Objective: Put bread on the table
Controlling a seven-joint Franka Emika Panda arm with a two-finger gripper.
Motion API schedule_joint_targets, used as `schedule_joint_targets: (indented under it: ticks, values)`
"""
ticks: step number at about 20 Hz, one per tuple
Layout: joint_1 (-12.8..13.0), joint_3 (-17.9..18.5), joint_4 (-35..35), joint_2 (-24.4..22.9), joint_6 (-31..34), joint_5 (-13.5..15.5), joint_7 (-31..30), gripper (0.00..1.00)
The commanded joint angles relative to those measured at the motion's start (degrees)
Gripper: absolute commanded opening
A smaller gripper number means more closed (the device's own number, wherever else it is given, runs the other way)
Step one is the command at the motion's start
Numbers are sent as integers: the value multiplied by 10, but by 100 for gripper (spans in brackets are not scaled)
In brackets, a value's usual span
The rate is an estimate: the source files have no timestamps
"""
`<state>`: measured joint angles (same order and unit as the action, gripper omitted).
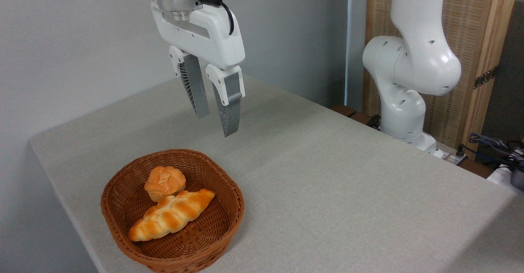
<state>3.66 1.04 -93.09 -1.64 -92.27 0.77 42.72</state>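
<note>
I see my claw (215, 123) hanging fully open and empty above the basket (123, 219), where the bun (164, 182) rests on the worktop (327, 183).

The small round knotted bun (164, 183), golden-orange with paler creases, lies well below the claw (216, 121) and a little to its left, nearer the camera. It sits upright, whole, its lower right edge touching a long braided loaf (172, 214), both inside a brown wicker basket (123, 191). The large flat tabletop in light grey-beige cloth (327, 191), with a rounded corner at the far left, spreads beneath the claw and far to its right, level and smooth.
</note>
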Motion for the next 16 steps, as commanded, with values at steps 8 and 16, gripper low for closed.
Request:
schedule_joint_targets:
  ticks: [8, 16]
  values:
    - [21, -5, -103, -7, -198, 36, 10, 100]
    - [21, -40, -181, 1, -324, 112, 4, 100]
